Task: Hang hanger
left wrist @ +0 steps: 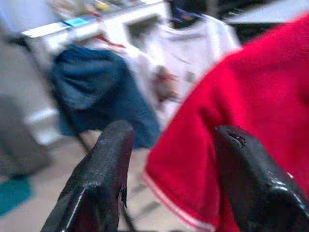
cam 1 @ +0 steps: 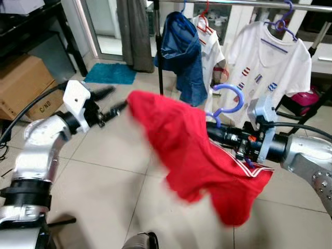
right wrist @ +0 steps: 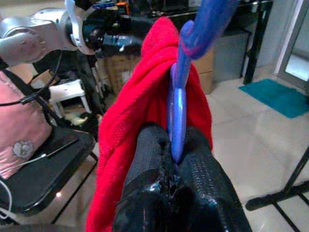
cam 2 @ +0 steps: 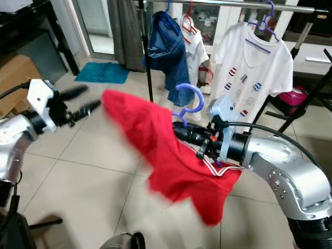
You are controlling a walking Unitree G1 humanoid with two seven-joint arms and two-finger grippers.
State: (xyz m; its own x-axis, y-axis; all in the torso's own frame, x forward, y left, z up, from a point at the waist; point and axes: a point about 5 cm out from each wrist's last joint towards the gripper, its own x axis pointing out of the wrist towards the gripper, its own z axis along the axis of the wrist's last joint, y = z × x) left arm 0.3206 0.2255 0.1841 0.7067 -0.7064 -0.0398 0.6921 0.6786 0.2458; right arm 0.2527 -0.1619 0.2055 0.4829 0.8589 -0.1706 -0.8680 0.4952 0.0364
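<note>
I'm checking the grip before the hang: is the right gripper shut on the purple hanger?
Yes: the right gripper is clamped on the purple hanger, with the red shirt draped on it.

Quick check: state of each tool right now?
Left tool: open, holding nothing, beside the red shirt.
Right tool: shut on the purple hanger carrying the shirt.

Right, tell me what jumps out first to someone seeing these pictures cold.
A bright red shirt dominates mid-frame, draped on a purple hanger whose stem the right gripper pinches shut. The left gripper, fingers apart, sits at the shirt's far shoulder edge. Behind, a clothes rail carries a white printed T-shirt and a blue denim garment.
</note>
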